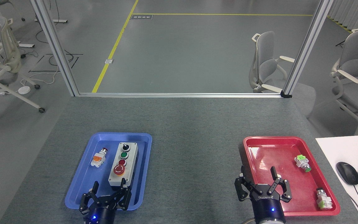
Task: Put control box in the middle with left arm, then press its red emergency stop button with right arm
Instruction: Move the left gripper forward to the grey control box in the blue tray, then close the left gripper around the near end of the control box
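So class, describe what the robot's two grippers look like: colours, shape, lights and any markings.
Both are black, multi-fingered claws with jointed fingers on a round black body that carries a small blue light. The left gripper shows no readable lettering here. The right gripper has white "ROBOTIQ" lettering across its body, seen upside down in this view. No cables are visible on either.

Only 1 view: a head camera set high and close above the tabletop [185,124], facing forward and down. The tabletop fills the lower half of the frame; the floor [197,49] and chairs [267,63] fill the upper half.
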Tool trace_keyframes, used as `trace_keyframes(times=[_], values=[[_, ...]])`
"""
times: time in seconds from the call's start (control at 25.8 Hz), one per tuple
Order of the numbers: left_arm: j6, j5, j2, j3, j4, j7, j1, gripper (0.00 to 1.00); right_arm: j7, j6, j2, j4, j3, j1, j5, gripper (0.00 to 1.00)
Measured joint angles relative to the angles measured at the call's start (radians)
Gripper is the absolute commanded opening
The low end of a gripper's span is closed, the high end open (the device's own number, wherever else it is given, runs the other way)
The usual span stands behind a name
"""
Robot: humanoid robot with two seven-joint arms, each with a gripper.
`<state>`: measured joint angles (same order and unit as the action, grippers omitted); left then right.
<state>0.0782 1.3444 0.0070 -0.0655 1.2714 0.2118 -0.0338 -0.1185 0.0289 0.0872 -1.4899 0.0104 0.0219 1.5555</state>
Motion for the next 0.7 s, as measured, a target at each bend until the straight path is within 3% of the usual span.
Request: trace_keyframes(times=[0.7], values=[[0.014, -0.006, -0.007, -0.012, -0.070, 0.007, -0.058, 0.99, -0.002, 0.004, 0.003, -0.001, 0.000, 0.000, 0.000, 0.98]])
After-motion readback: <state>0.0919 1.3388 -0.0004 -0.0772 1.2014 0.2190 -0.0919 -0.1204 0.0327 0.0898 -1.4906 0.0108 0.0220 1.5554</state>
